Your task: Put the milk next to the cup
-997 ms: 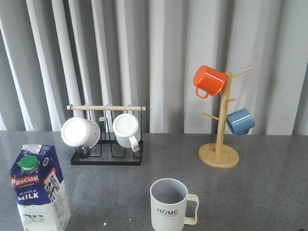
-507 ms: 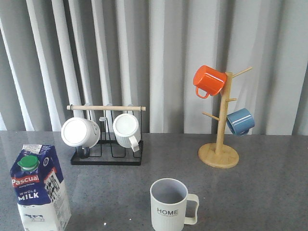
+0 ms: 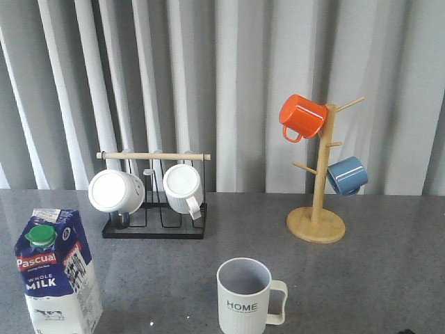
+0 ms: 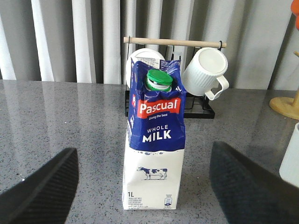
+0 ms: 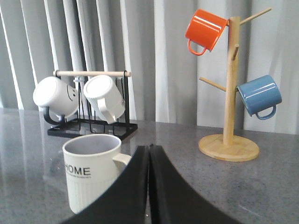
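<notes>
Milk (image 3: 55, 273) upright at lower left, cup (image 3: 246, 296) lower centre, well apart — left gripper (image 4: 145, 186) spread wide, empty; right gripper (image 5: 149, 186) closed, empty.

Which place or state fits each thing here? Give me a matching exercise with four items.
Things:
1. milk carton
2. HOME cup
3. orange mug
4. right gripper

States:
A. hung high on the wooden mug tree
B. fingers shut, nothing held
C. upright at the table's front left
D. upright, handle to the right in the front view

Pairs: 1-C, 2-D, 3-A, 4-B
</notes>
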You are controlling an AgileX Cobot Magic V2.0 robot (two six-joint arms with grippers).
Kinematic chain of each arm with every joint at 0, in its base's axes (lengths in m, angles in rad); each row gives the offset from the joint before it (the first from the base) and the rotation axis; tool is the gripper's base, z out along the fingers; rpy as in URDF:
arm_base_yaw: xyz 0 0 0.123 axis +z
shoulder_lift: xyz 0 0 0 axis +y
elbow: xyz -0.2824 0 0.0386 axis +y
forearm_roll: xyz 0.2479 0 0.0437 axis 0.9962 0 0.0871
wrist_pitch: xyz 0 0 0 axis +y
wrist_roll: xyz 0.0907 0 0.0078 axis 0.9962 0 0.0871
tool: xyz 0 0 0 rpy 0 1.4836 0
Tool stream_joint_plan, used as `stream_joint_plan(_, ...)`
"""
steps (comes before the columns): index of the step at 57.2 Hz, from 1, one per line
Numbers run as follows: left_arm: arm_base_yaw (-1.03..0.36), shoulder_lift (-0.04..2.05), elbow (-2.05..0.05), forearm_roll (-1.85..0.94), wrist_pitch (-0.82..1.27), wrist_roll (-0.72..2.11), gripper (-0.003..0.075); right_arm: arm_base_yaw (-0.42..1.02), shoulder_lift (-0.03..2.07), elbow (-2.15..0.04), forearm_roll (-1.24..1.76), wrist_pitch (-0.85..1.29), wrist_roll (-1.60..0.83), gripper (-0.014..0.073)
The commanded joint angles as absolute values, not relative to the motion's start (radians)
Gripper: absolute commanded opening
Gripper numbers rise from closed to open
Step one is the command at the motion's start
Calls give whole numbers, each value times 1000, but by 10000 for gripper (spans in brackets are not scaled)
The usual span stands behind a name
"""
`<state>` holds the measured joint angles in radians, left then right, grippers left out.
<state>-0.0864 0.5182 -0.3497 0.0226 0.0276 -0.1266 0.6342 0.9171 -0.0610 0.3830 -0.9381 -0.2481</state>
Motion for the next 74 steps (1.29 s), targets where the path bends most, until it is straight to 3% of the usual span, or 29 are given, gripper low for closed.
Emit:
stream_joint_plan(1,-92,525,-385,20,-49,-131,558,593,910,-85,351,-979,-310,-7)
stream_joint_plan(6,-92,525,-385,20,-49,-131,558,502,910,-103,319,-904,-242,-6)
stream_joint_plan(17,-92,525,-385,20,-49,-131,558,229,910,-214,-91,-591,82,-6)
stream_joint_plan(27,-92,525,-385,20,-49,-131,558,108,863,-243,-294,-574,272,-6)
stream_joint_plan(38,-92,525,-385,20,-49,-131,558,42,812,-243,-303,-590,242,-6)
stream_joint_plan(74,-92,525,-385,20,-49,-131,558,41,805,-243,-304,-587,242,-6)
